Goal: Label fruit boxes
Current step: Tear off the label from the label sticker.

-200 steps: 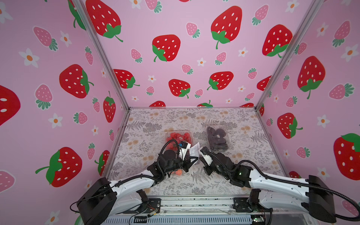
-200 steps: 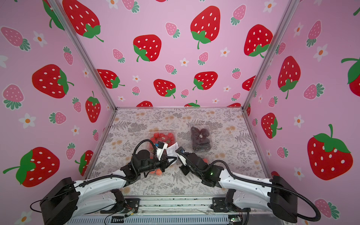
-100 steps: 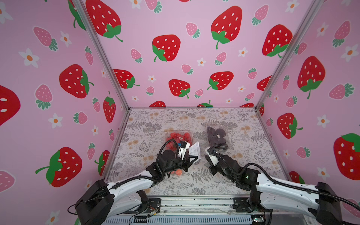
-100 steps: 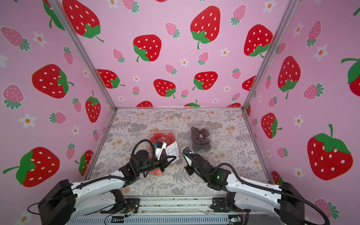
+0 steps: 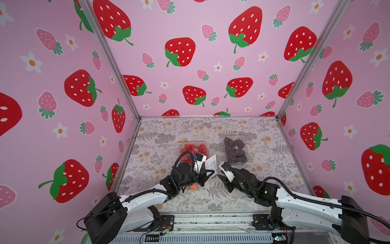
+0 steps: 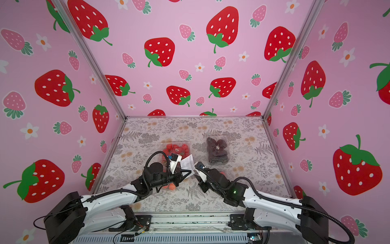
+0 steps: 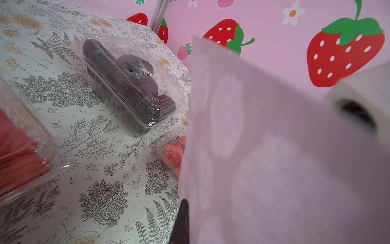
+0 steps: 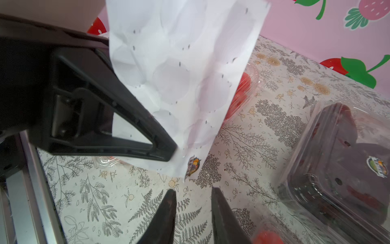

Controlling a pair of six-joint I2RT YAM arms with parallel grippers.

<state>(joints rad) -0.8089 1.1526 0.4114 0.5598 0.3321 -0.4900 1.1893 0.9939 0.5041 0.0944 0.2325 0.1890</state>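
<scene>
A fruit box of red strawberries (image 5: 193, 147) (image 6: 176, 149) and one of dark purple fruits (image 5: 235, 151) (image 6: 218, 151) (image 7: 126, 84) (image 8: 341, 160) sit mid-table, each with a small label on its lid. A box of orange-red fruits (image 5: 192, 187) (image 6: 169, 187) lies under my left arm. Another box with orange fruits (image 7: 175, 150) (image 8: 266, 235) is beside my right gripper. My left gripper (image 5: 212, 175) (image 6: 189, 173) is shut on the white sticker sheet (image 5: 211, 163) (image 8: 179, 74), held upright. My right gripper (image 8: 193, 192) (image 5: 220, 177) is open just below the sheet's corner, where a coloured sticker (image 8: 193, 165) sits.
The floral table (image 5: 168, 135) is walled in by pink strawberry panels on three sides. A metal rail (image 5: 211, 219) runs along the front edge by the arm bases. Both arms meet at the front middle, between the boxes.
My right gripper's jaws, shut before, now stand apart, and it has drawn slightly toward the front, under the sheet's lower corner. The left gripper still holds the sheet in about the same place.
</scene>
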